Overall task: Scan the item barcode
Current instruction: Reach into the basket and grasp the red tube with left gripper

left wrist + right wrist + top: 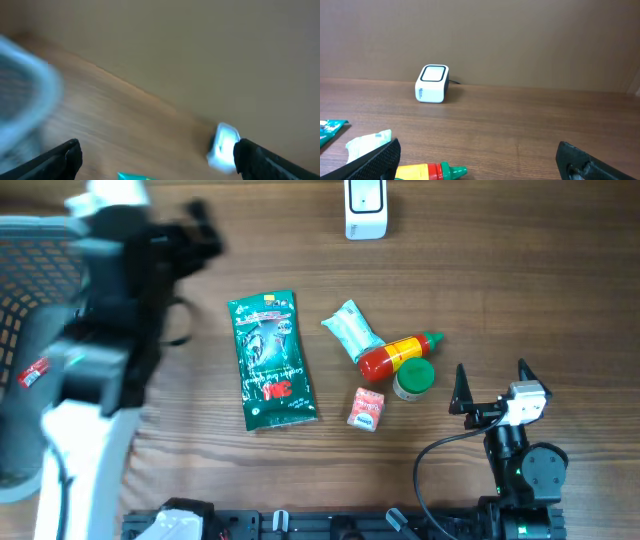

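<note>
Worktop (560, 280): brown wood-grain board, matt and flat. It carries everything listed. All places below are given from the scanner.

Basket (25, 270): grey mesh with a pale rim, far to the scanner's left at the worktop edge.

Left arm (110, 350): black and white, blurred, lying between the basket and the green pouch.

Left end effector (156, 152): dark fingers spread wide with nothing between them. It sits left of the scanner, with the scanner ahead and to its right.

Green pouch (270, 360): flat glossy foil bag, rectangular, printed face up. It lies left of the scanner and nearer the robot. Its long axis runs roughly from the scanner's side toward the robot. No barcode is visible. It is judged to be the left arm's closest item.

Right end effector (492, 385): black pointed fingers held apart and empty, right of the scanner and nearer the robot. The item cluster lies just to its left.

Sauce bottle (398, 355): red plastic with a yellow label. It lies on its side, green cap pointing right. It is judged to be within easier reach of the right arm.

Scanner (365, 208): small white rounded box at the far edge, window facing up.

White packet (352, 330): crinkled film, touching the bottle's base.

Jar (414, 378): round with a green lid, touching the bottle's near side.

Small sachet (367, 408): red-and-white square, the loose item nearest the robot.
</note>
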`<action>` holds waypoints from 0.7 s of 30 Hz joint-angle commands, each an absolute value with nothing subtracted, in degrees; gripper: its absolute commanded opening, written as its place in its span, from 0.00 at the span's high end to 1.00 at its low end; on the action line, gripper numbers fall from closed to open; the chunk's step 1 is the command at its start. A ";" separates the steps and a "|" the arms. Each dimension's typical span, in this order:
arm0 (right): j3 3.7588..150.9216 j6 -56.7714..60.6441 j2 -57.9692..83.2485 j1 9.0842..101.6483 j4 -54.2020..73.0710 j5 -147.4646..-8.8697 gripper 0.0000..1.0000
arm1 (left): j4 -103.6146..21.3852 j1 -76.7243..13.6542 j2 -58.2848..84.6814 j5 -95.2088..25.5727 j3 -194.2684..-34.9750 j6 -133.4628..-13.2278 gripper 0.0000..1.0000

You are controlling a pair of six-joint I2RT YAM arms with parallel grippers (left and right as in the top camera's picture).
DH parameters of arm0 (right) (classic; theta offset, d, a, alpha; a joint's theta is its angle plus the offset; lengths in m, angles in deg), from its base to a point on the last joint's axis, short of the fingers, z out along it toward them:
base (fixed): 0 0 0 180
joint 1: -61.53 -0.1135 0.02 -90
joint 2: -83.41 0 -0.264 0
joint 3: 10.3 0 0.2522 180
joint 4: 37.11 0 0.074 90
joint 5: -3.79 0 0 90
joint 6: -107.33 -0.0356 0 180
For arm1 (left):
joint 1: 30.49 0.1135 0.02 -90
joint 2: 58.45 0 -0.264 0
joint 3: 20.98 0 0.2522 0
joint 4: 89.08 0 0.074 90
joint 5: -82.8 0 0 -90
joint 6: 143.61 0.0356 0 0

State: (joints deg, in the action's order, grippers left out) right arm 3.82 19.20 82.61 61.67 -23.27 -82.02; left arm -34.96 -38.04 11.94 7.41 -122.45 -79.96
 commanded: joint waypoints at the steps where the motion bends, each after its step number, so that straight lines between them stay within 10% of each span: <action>1: 3.76 20.19 82.77 61.39 -23.38 -82.79 0.00 | -31.46 -23.04 9.34 9.35 -122.53 -92.44 0.00; 9: 3.76 20.19 82.77 61.39 -23.38 -82.77 0.00 | -24.95 0.23 17.60 3.58 -122.51 -102.75 0.00; 21: 3.76 20.19 82.77 61.39 -23.38 -82.79 0.00 | -24.58 3.29 41.56 3.76 -122.36 -114.25 0.00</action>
